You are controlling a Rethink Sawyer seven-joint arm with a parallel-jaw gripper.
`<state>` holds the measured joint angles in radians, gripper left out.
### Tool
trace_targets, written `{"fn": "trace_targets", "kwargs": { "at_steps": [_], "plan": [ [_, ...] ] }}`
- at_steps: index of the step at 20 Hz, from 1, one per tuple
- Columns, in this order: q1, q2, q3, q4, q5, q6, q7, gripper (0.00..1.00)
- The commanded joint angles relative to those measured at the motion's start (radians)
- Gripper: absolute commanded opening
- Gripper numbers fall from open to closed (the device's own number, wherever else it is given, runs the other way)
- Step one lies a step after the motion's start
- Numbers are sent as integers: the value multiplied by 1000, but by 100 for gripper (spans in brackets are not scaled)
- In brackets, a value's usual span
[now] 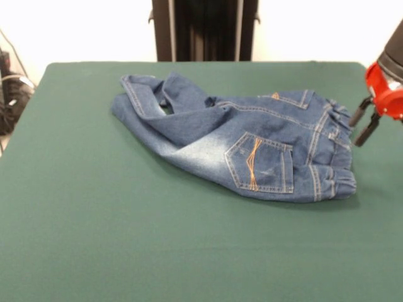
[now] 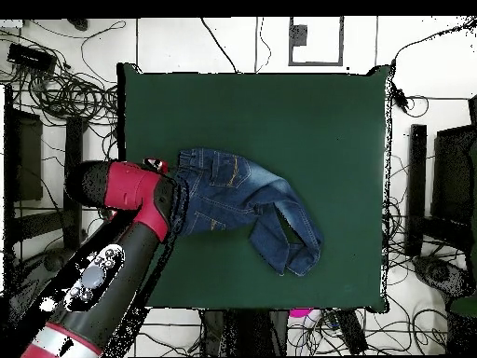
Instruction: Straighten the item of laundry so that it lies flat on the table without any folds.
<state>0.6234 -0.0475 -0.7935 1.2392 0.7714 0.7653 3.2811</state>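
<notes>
The small blue denim jeans [image 1: 252, 148] lie crumpled on the dark green table [image 1: 94, 220]. The waistband is at the right and the legs are folded over each other toward the left. One back pocket with orange stitching faces up. My gripper [image 1: 357, 133] hangs just right of the waistband, close beside it. Its two black fingers are apart and hold nothing. In the overhead view the jeans [image 2: 244, 203] lie across the table's [image 2: 326, 112] middle. My red and black arm [image 2: 140, 200] covers the waistband end and hides the gripper.
A black post [image 1: 203, 30] stands behind the table's far edge. Cables and black equipment [image 1: 9, 88] lie off the table's left side. In the overhead view cables [image 2: 56, 84] and stands surround the table on the floor.
</notes>
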Motion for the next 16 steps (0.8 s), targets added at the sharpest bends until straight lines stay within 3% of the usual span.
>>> {"fn": "trace_targets", "kwargs": {
  "at_steps": [1,4,16],
  "plan": [
    [-35,6,174,90,-54,42,43,100],
    [-32,10,139,90,-94,64,43,100],
    [-50,57,207,68,-101,-80,85,100]
  ]
}}
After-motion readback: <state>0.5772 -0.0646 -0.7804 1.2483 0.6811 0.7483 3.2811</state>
